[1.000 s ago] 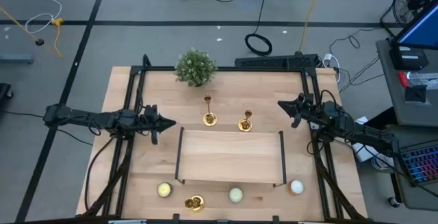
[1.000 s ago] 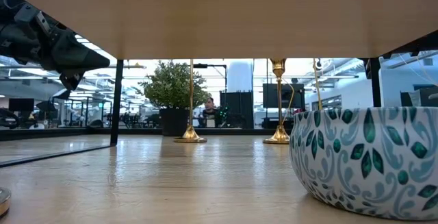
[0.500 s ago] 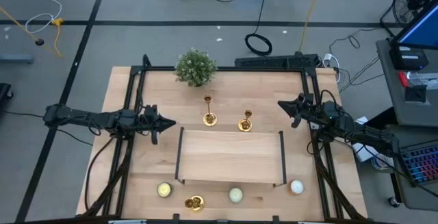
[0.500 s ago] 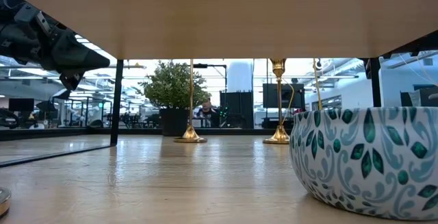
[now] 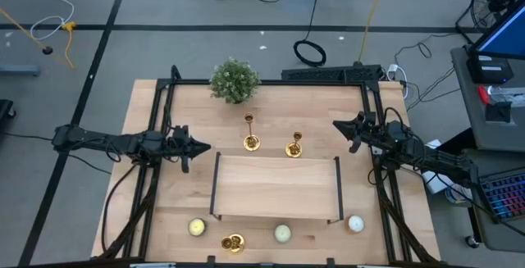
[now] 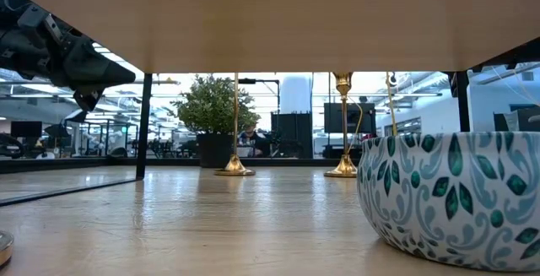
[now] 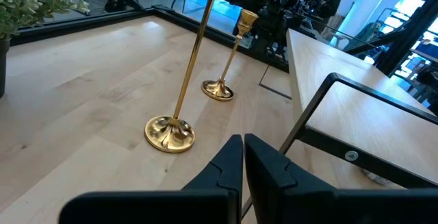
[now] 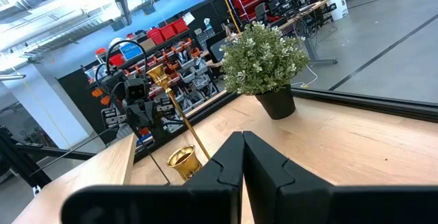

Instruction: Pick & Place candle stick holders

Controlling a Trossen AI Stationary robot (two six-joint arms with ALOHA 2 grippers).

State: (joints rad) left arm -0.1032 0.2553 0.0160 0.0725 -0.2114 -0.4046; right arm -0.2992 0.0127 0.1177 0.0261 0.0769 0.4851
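Two candle stick holders stood upright on the table, between the plant and the far edge of the raised wooden shelf: a taller one and, just to its right in the high view, a shorter one. A third gold holder was seen at the near edge of the table, between two candles, also standing upright.

The left pincer was found clenched on nothing, its tip pointed across the table toward the taller holder, which stood near it and slightly farther back. In the left wrist view that holder's base sat just ahead of the closed fingers, its thin stem rising vertically, so a sideways approach to the stem was judged to be called for, with the jaws to be released first. The right pincer was likewise clenched and empty, near the shorter holder, and was judged the nearer arm for that one.

Counted: three holders, three candles, one plant, and one shelf.
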